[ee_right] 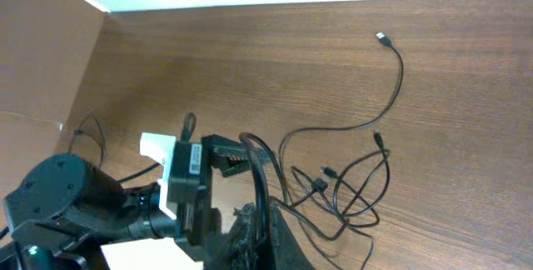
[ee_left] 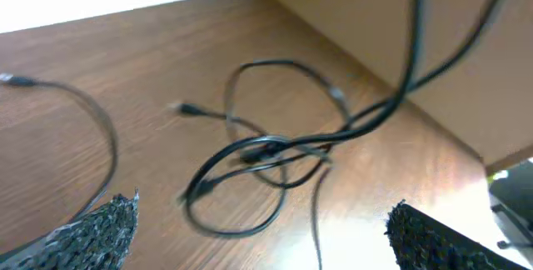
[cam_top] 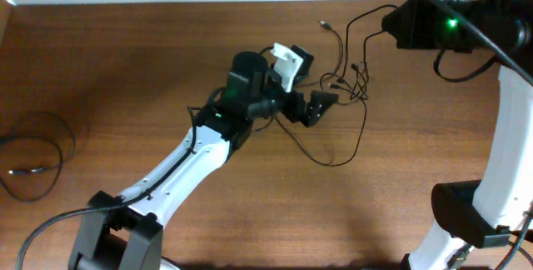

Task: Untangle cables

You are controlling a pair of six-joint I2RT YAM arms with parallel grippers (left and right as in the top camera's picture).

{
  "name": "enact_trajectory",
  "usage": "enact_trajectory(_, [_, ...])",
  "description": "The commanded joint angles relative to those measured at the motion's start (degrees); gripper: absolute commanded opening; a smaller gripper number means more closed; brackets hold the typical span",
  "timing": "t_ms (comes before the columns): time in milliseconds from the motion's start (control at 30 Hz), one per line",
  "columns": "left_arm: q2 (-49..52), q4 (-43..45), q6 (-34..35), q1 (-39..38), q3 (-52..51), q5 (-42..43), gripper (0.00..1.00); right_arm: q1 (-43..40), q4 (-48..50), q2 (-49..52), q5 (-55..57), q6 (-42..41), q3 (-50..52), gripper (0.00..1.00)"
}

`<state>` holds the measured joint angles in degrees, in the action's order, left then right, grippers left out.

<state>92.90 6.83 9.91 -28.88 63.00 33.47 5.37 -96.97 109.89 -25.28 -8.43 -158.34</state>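
The cables point(cam_top: 348, 82) are thin black cords knotted on the brown table, right of centre. One strand with a small plug point(cam_top: 325, 24) trails toward the back. My left gripper point(cam_top: 311, 87) is open and empty just left of the knot. In the left wrist view its two fingers point(ee_left: 266, 245) stand wide apart with the knot point(ee_left: 266, 149) ahead. My right gripper point(ee_right: 275, 228) is shut on one black cable strand and holds it above the table. The overhead view shows that gripper at the back right point(cam_top: 390, 22). The knot also shows in the right wrist view point(ee_right: 350, 188).
A separate black cable point(cam_top: 37, 149) lies looped at the table's left edge. A white surface lies behind the knot. The right arm's base point(cam_top: 466, 212) stands at the front right. The left arm point(cam_top: 183, 166) crosses the table's middle diagonally.
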Motion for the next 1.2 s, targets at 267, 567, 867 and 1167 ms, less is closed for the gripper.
enact_trajectory(267, [14.49, 15.61, -0.28, -0.59, 0.26, 1.11, 0.76, -0.2, -0.35, -0.04, -3.28, 0.07, 0.02, 0.04])
enact_trajectory(567, [12.74, -2.82, 2.67, 6.38, 0.26, -22.69, 0.0, -2.8, -0.33, -0.02, 0.87, 0.85, 0.02, 0.04])
enact_trajectory(867, [11.28, -16.83, -0.39, 14.03, 0.31, -25.79, 0.08, -20.7, -0.35, 0.2, -3.04, 0.7, 6.75, 0.04])
enact_trajectory(1167, [3.28, -43.89, -13.81, 14.05, 21.14, -0.83, 0.99, -6.23, -0.26, 0.2, -3.41, 3.54, 9.2, 0.04])
